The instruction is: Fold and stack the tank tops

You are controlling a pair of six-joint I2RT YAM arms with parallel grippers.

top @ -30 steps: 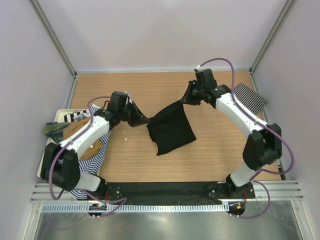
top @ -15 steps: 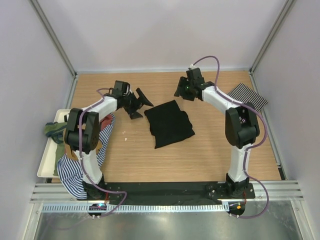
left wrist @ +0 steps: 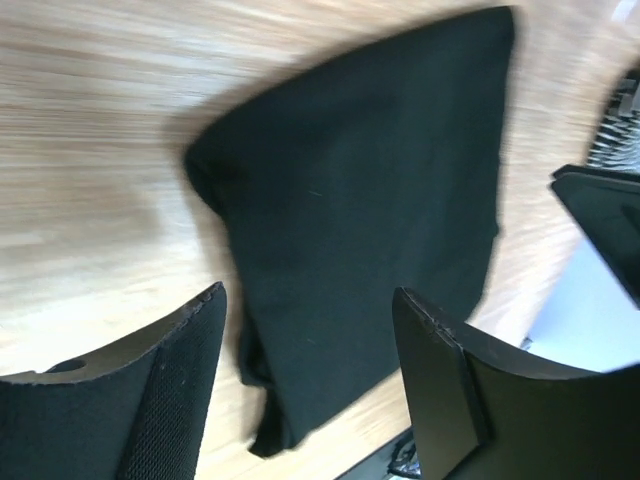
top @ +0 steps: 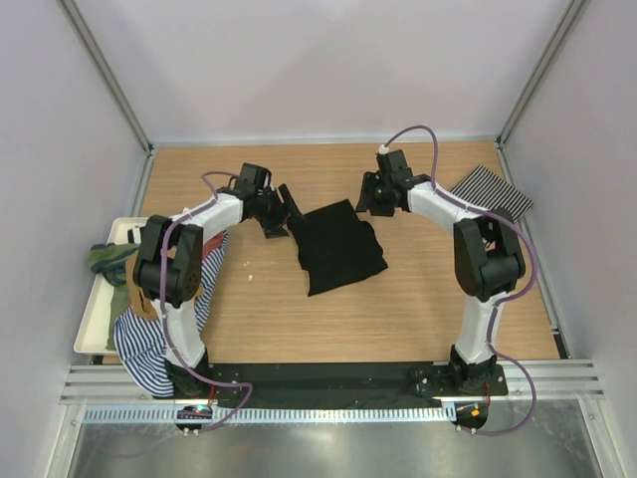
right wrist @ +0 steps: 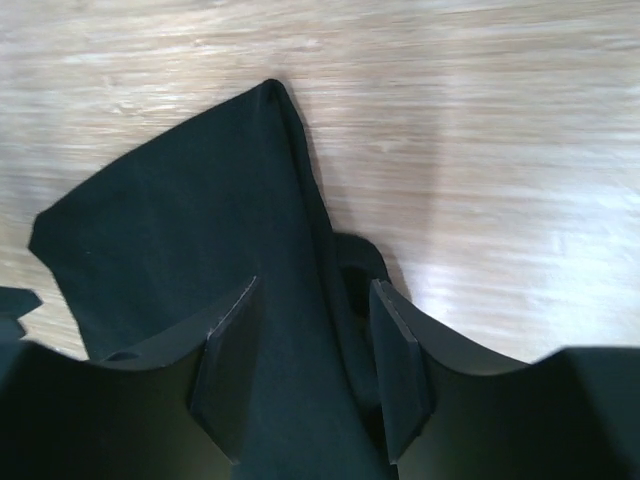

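The plain black tank top (top: pixel 338 247) lies folded on the middle of the table, held by nothing. It fills the left wrist view (left wrist: pixel 370 180) and the right wrist view (right wrist: pixel 180 240). My left gripper (top: pixel 282 211) hovers open at its far left corner, jaws wide apart over the cloth (left wrist: pixel 310 340). Over its far right corner my right gripper (top: pixel 364 199) is also open, with cloth lying beneath the gap between its fingers (right wrist: pixel 312 350). A finely black-and-white striped tank top (top: pixel 490 192) lies flat at the far right.
A white tray (top: pixel 90 329) sits at the left table edge under a heap of tops: a green one (top: pixel 105 257) and a blue-and-white striped one (top: pixel 139 344) hanging over its near rim. The side walls stand close on both sides.
Both grippers held the black top stretched up between them, then opened and let it drop. It now lies folded on the table, and both arms have swung to its far corners.
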